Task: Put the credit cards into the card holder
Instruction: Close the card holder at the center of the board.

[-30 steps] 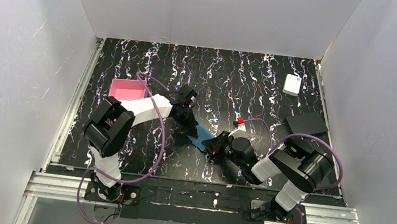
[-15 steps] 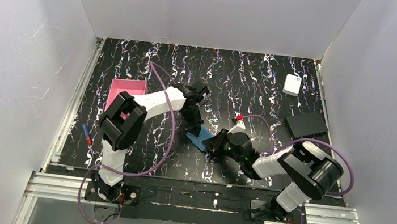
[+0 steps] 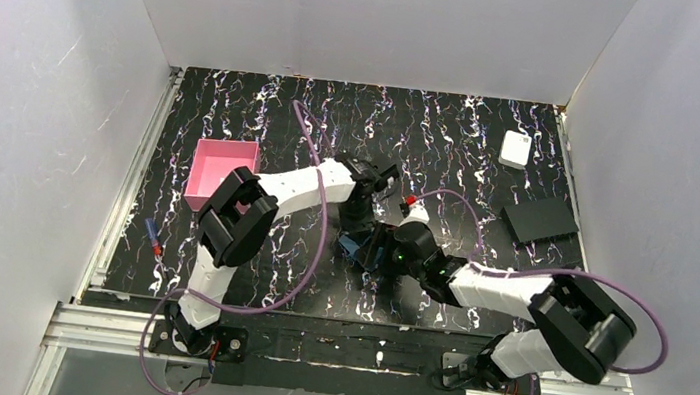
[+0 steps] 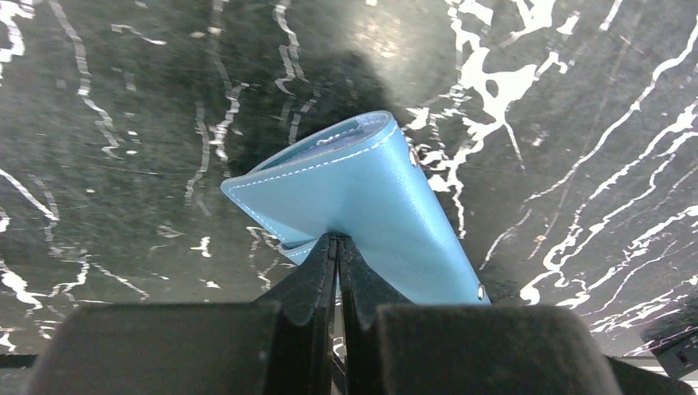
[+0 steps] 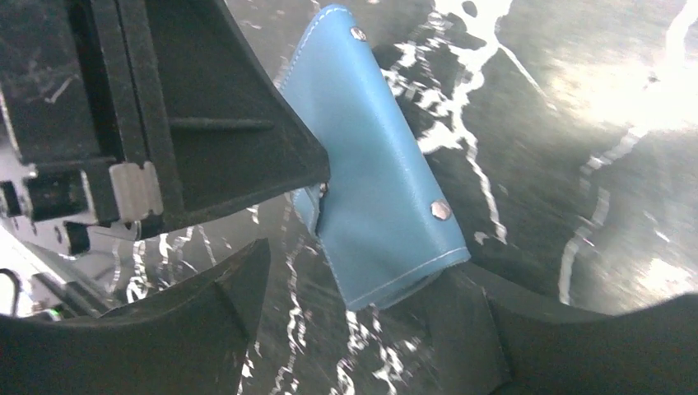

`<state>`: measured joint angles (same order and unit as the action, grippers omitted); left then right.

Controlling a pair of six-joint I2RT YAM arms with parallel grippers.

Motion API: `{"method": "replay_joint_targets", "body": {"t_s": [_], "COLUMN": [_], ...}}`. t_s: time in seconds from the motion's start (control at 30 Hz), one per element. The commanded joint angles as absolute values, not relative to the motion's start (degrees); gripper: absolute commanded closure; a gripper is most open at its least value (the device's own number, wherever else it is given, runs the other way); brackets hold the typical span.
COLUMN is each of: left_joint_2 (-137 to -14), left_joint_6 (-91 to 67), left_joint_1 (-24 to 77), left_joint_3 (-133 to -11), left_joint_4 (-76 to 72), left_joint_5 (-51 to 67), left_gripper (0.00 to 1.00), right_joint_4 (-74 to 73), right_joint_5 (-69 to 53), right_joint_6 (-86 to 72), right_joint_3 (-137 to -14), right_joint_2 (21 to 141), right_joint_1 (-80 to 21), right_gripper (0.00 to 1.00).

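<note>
The card holder (image 4: 370, 197) is a teal folding wallet, folded shut and tilted up off the black marbled table. My left gripper (image 4: 338, 239) is shut, pinching the long edge of the card holder (image 3: 352, 246) from above. My right gripper (image 5: 358, 280) is open, and the stitched end of the card holder (image 5: 379, 173) reaches down between its fingers (image 5: 230, 288), close to the right-hand one. In the top view, the left gripper (image 3: 360, 224) and right gripper (image 3: 372, 251) meet over the wallet mid-table. The credit cards are out of view.
A pink square tray (image 3: 221, 172) stands to the left of the arms. A white box (image 3: 515, 148) lies at the back right, with flat black rectangles (image 3: 541, 221) in front of it. A small blue and red stick (image 3: 153, 234) lies near the left edge.
My right gripper has opened from nearly shut and its elbow has moved further right. My left elbow has swung to the right, uncovering more of the pink tray.
</note>
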<state>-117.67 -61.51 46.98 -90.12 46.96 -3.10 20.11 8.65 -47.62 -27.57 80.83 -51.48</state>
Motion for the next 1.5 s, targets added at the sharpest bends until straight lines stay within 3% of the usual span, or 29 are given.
{"method": "replay_joint_targets", "body": {"t_s": [0.0,0.1,0.23,0.47,0.63,0.83,0.97,1.1,1.17,1.23,1.33,1.47], "left_joint_2": [-125.8,-128.2,-130.6,-131.6,-131.4,-131.3,-130.6,-130.4,-130.4,-130.3,-129.8,-129.3], "left_joint_6": [-65.5,-66.1,-66.3,-66.5,-66.4,-65.8,-65.1,-64.8,-64.6,-64.4,-63.8,-63.1], "left_joint_1": [49.7,50.4,51.2,51.8,52.1,52.1,52.1,52.1,52.0,52.1,52.1,52.1], "left_joint_3": [-90.8,-93.2,-95.9,-96.2,-94.6,-93.3,-92.9,-92.5,-92.4,-92.2,-91.7,-91.2], "left_joint_4": [47.8,49.8,51.3,51.1,50.5,48.9,48.4,47.7,47.4,47.0,46.0,44.7], "left_joint_5": [-7.8,-8.5,-8.9,-8.4,-8.1,-6.9,-6.9,-6.5,-6.3,-6.0,-5.5,-5.0], "left_gripper": [1.0,1.0,1.0,1.0,1.0,1.0,1.0,1.0,1.0,1.0,1.0,1.0], "right_joint_4": [1.5,-0.8,6.1,25.7,24.7,27.6,27.6,16.2,14.5,15.9,25.8,41.2], "right_joint_5": [17.2,18.3,10.0,-4.6,-3.9,-1.5,-0.5,1.7,0.4,-4.8,-14.7,-20.1], "right_joint_6": [-44.8,-44.6,-43.6,-44.7,-41.2,-38.2,-39.2,-35.2,-34.4,-34.0,-33.7,-29.9], "right_joint_3": [-26.5,-24.9,-21.3,-13.8,-15.4,-15.9,-15.3,-18.5,-19.1,-19.4,-19.2,-17.4], "right_joint_2": [74.0,69.0,67.7,69.1,68.5,75.0,75.0,64.4,60.4,57.0,60.1,69.4], "right_joint_1": [-51.7,-50.4,-46.0,-38.2,-37.9,-37.9,-37.9,-37.9,-37.9,-37.9,-37.9,-38.0], "right_gripper": [0.24,0.19,0.02,0.12,0.02,0.02,0.16,0.53,0.61,0.73,0.99,0.99]}}
